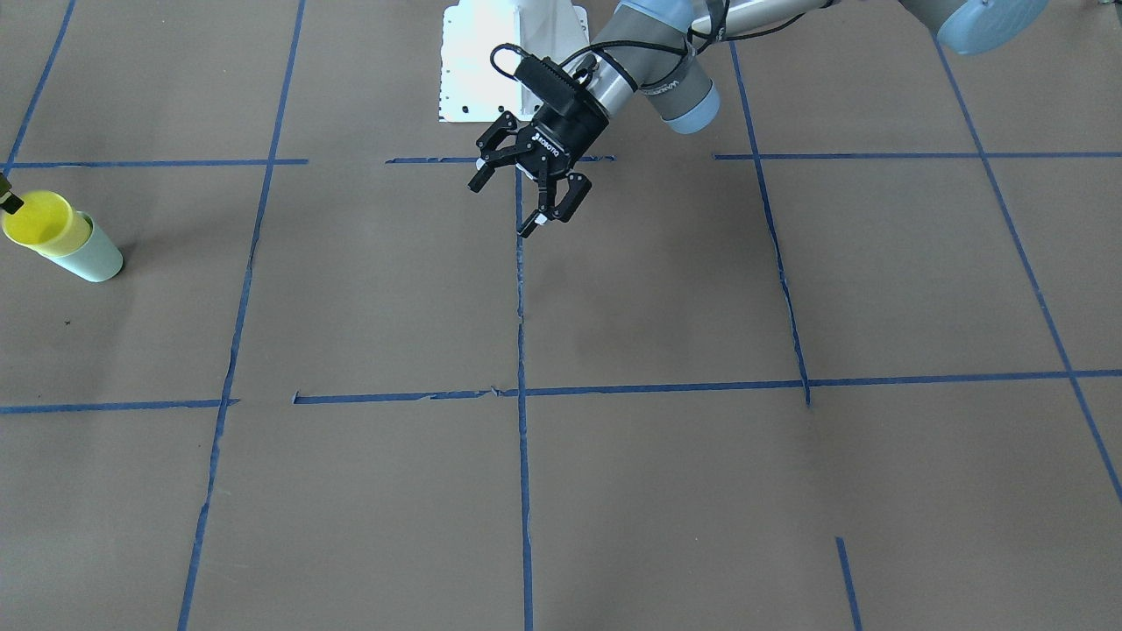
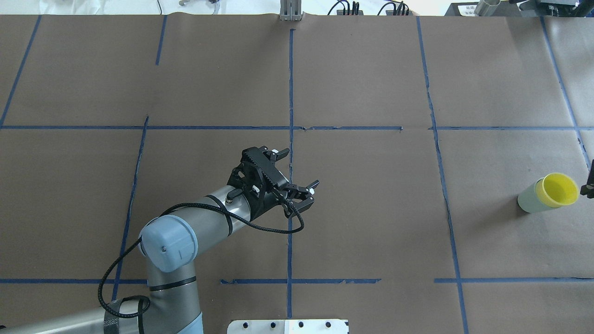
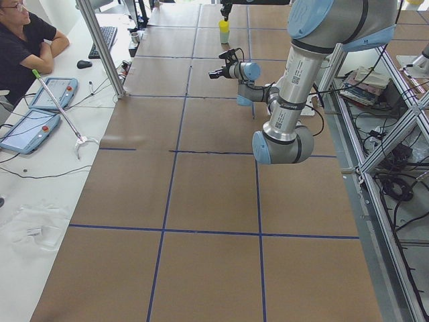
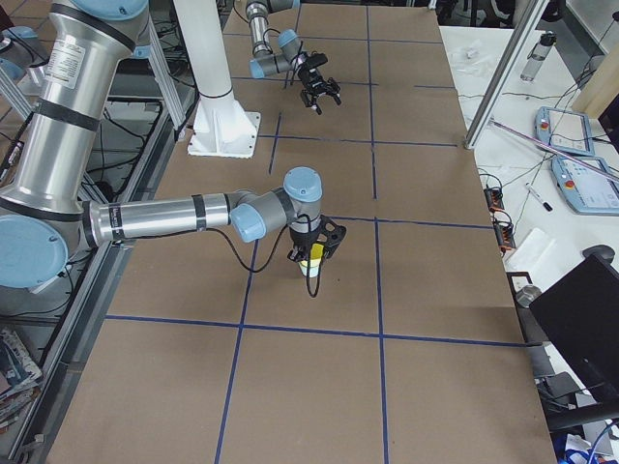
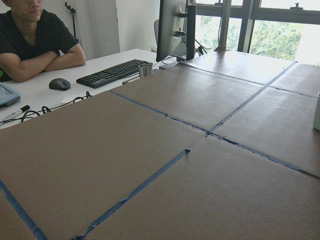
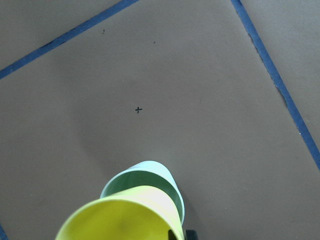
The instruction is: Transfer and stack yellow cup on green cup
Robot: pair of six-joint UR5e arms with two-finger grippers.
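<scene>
The yellow cup (image 1: 39,219) is in the mouth of the green cup (image 1: 96,258), at the table's far right in the overhead view, where yellow (image 2: 559,189) rises from green (image 2: 526,202). My right gripper (image 2: 587,188) is at the yellow cup's rim, mostly cut off by the frame edge, and appears shut on it. The right wrist view shows the yellow rim (image 6: 125,215) close up and part of the green cup's inside (image 6: 142,177) beyond it. My left gripper (image 2: 300,167) is open and empty above the table's middle; it also shows in the front view (image 1: 508,206).
Blue tape lines (image 1: 522,394) divide the brown table into squares. The white robot base plate (image 1: 513,61) is at the robot's edge. An operator (image 3: 20,40) sits at a side desk with a keyboard (image 5: 112,73) and tablets.
</scene>
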